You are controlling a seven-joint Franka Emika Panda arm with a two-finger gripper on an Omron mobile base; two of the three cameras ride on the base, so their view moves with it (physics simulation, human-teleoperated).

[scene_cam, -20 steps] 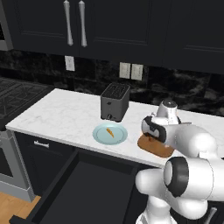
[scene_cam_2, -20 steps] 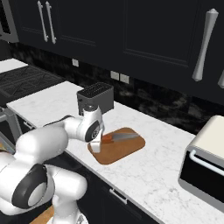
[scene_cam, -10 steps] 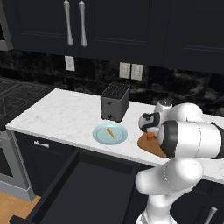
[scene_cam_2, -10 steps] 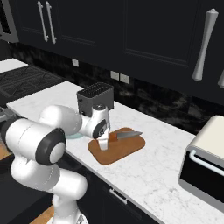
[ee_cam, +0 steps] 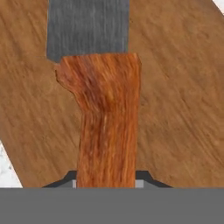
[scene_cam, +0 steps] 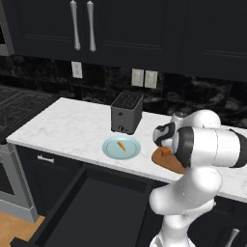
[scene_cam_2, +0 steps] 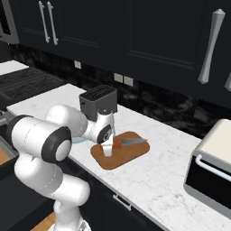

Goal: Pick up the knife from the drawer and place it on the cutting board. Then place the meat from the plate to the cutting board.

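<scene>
Orange-brown wood grain of the knife (ee_cam: pixel 107 127) handle runs up between the two dark finger tips of the gripper (scene_cam_2: pixel 108 151), which pinch it narrowly from both sides. The grey blade lies over the brown cutting board (scene_cam_2: pixel 128 158), so the knife's placement looks nearly done. Next comes letting go, lifting clear, then reaching for the meat (scene_cam: pixel 121 144) on the pale blue plate (scene_cam: pixel 110 150). No writing is readable.

A kitchen: marble counter (scene_cam: pixel 72 128), toaster (scene_cam: pixel 127 112), stove (scene_cam: pixel 21 99), black cabinets (scene_cam: pixel 120 29).
</scene>
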